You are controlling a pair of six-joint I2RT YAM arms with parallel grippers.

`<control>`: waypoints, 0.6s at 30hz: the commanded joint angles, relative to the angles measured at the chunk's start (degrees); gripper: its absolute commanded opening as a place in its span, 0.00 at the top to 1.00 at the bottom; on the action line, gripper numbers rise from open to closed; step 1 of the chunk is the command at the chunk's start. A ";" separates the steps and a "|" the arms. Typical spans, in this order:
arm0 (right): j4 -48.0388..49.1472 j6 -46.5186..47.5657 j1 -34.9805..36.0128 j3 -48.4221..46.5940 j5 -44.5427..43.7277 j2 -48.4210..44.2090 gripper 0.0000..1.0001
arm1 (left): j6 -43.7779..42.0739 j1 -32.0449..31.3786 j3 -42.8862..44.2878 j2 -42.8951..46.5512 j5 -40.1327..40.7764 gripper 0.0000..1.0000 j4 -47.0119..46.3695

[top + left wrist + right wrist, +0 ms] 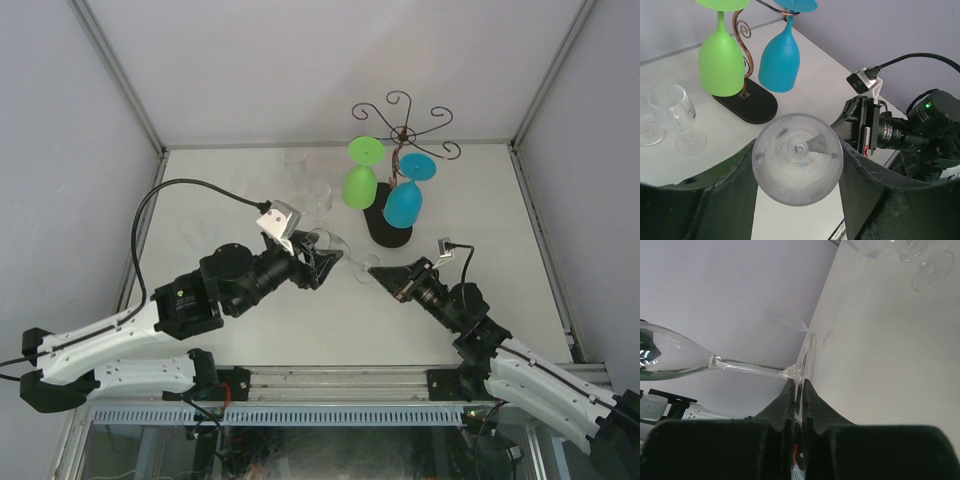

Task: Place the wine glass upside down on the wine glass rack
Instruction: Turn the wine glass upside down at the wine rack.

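Note:
A clear wine glass [341, 250] lies sideways in the air between both arms. My left gripper [318, 262] is shut on its bowl [797, 160], with a finger pressed against each side. My right gripper [375, 272] is shut on the rim of the glass's foot [803, 365], and the stem [750, 367] runs off to the left. The wine glass rack [400, 132] stands at the back right on its black oval base [388, 230]. From its arms a green glass [360, 182] and a blue glass [405, 200] hang upside down.
Clear glasses [318, 196] stand on the white table [250, 200] left of the rack, one of them close up in the left wrist view [672, 107]. Grey walls close the table in at the back and on both sides.

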State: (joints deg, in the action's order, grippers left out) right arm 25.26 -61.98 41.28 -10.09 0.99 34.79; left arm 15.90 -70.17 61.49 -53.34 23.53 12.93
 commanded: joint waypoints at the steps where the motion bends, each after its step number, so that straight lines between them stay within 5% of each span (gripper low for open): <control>1: -1.25 0.71 -0.32 -0.21 -2.42 -1.65 1.00 | 0.90 -0.58 -1.00 2.13 -0.73 0.39 -4.33; 12: -7.03 3.04 -1.23 -0.15 -5.18 -5.59 1.00 | 0.23 -0.58 -0.58 7.60 0.10 0.29 -1.42; 18: -12.60 14.29 -1.55 -3.13 -7.30 -7.79 1.00 | -2.60 -0.62 1.90 10.95 0.91 0.29 4.66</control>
State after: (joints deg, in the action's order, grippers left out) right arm 15.31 -56.82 40.07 -10.04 -3.62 28.97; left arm 15.75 -70.39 60.90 -44.60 23.77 14.00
